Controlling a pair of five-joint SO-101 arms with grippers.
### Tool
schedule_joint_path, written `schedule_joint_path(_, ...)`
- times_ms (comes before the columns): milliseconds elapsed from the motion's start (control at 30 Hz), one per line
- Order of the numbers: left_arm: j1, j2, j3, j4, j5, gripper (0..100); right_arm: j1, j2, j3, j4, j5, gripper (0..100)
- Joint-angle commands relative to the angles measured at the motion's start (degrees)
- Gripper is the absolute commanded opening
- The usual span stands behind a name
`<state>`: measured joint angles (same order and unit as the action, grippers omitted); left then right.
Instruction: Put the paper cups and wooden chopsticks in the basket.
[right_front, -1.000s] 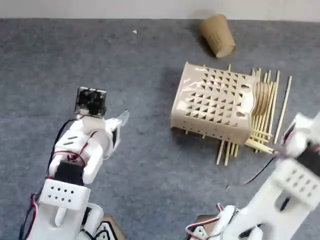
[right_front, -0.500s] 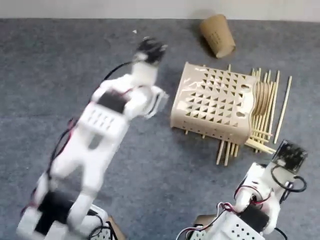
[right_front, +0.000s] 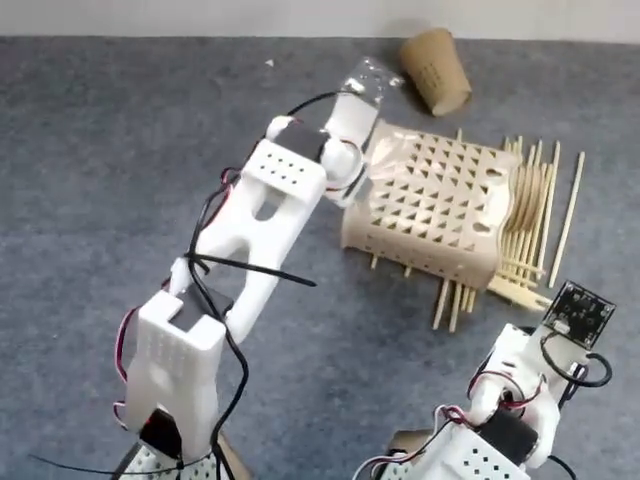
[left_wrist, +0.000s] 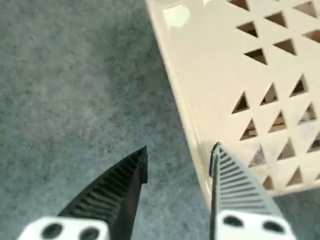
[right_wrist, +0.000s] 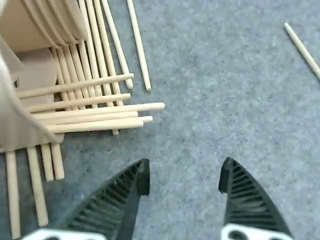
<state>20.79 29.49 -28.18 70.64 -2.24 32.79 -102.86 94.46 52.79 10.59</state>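
Note:
The cream lattice basket lies tipped on the grey mat, its opening facing right. Stacked paper cups sit at that opening, and wooden chopsticks lie fanned under and beside it. One brown paper cup lies on its side behind the basket. My left gripper hovers open at the basket's left edge. In the left wrist view, the left gripper has one finger over the basket wall and the other over the mat. My right gripper is open above bare mat, just short of the chopsticks and cups.
A single chopstick lies apart from the pile. The right arm stands at the front right. Open mat stretches left of the basket. A pale wall runs along the mat's far edge.
The left arm swung from the near left up and across to the basket's left edge. The right arm pulled back from the chopsticks toward the front, then held still.

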Motion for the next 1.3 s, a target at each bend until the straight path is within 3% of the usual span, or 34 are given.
schedule_joint_path(0,-4.88,3.12,-1.63,0.09,-0.18,20,-0.66,-0.22,1.01,-0.84,0.7,23.1)
schedule_joint_path(200,-12.26,6.37,-1.45,1.32,2.29,20,-0.75,-0.22,1.01,-0.75,0.7,23.1)
schedule_joint_path(400,-14.73,9.63,-1.45,3.43,2.2,20,-0.75,-0.22,1.01,-0.75,0.7,23.1)
schedule_joint_path(767,-14.64,13.23,-0.04,3.78,2.2,20,-0.75,-0.22,1.1,-0.75,0.7,23.1)
schedule_joint_path(967,-9.1,12.62,8.84,3.34,2.9,20,-0.75,-0.22,1.1,-0.84,0.7,23.1)
schedule_joint_path(1167,-8.84,4.18,10.68,4.66,7.3,20,-0.75,-0.22,1.1,-0.84,0.79,23.1)
schedule_joint_path(1267,-13.67,-3.91,10.51,7.38,11.16,20,-0.75,-0.22,1.01,-1.01,2.46,23.1)
